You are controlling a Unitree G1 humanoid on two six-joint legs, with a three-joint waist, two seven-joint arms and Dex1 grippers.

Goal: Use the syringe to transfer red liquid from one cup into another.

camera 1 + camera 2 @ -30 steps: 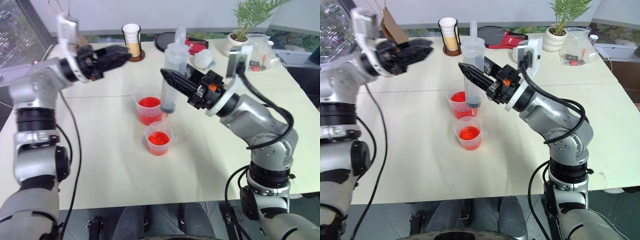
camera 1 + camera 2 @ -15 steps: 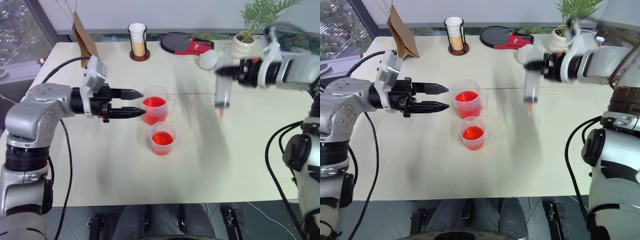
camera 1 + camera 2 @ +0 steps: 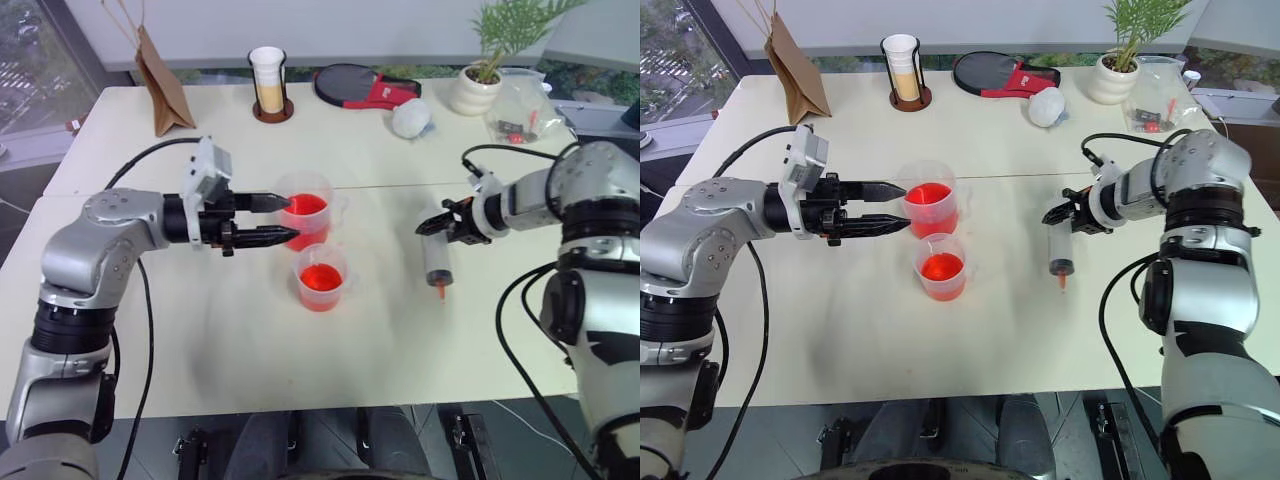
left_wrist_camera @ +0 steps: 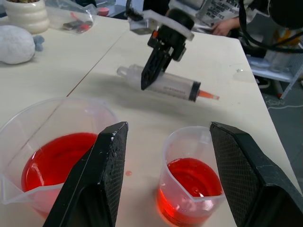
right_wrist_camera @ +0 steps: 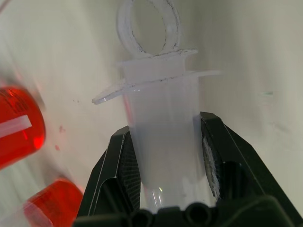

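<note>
the syringe (image 3: 1061, 253) is laid flat on the worktop (image 3: 970, 340), right of the 2 cups, with the right hand (image 3: 1064, 214) clamped on its barrel. the left hand (image 3: 890, 207) is held apart beside the taller cup (image 3: 931, 205).

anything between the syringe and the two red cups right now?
Nothing visible. The syringe lies on the table, right gripper at its barrel. Only bare tabletop separates it from the shorter cup and the taller cup. The left gripper is on the cups' far side.
</note>
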